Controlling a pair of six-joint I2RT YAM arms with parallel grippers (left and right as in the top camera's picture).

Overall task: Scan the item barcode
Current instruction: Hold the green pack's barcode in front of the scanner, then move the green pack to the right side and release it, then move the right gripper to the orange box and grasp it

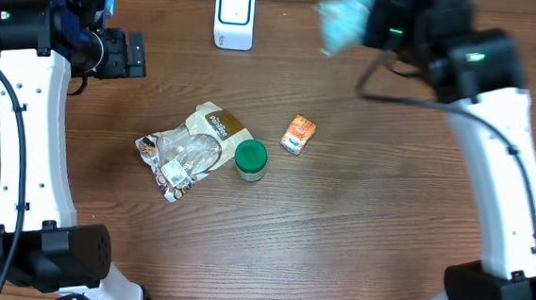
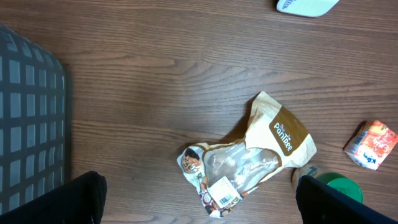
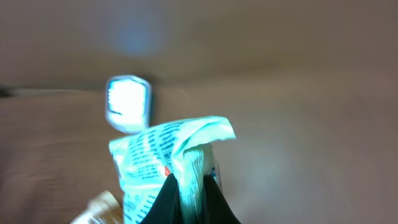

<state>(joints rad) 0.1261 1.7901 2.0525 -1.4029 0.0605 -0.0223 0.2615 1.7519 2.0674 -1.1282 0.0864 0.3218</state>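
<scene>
Item: a light teal-and-white printed packet (image 1: pixel 341 23), pinched by one edge and held in the air off the table (image 1: pixel 366 242). It sticks out past the fingertips on the side facing the scanner.
Right gripper: the right gripper (image 1: pixel 379 27) is clamped on the packet's edge, and the dark fingers (image 3: pixel 208 202) meet across the film with no gap visible.
Barcode: not readable. The right wrist view is blurred, and which face carries the code cannot be told.
Scanner: a white barcode scanner (image 1: pixel 234 17) with a lit window stands at the far edge of the table. It is beyond the packet as seen from the right gripper, toward the left arm's side, and clearly apart from the packet.
Step, as judged: the packet is being carried away from the scanner to be put down, and the scan is likely done.
Left gripper: the left gripper (image 1: pixel 125 55) has its jaws spread wide and holds nothing. It hangs over bare wood, well apart from the packet.
Other goods: a brown Pantree bag (image 1: pixel 192 149), a jar with a green lid (image 1: pixel 250 160) touching it, and a small orange carton (image 1: pixel 298 133) lie on the table, below and nearer the robot than the right gripper.
Risk, wrong face: the code may point away from the window, since the packet hangs crumpled from one edge.
Risk, no read: creased, glossy film could fold over or glare across the code.
Risk, slip: the grip is thin and only on the edge, so a quick swing could let the packet twist or slide out.
Risk, contact: coming in too close could knock the light scanner over.
</scene>
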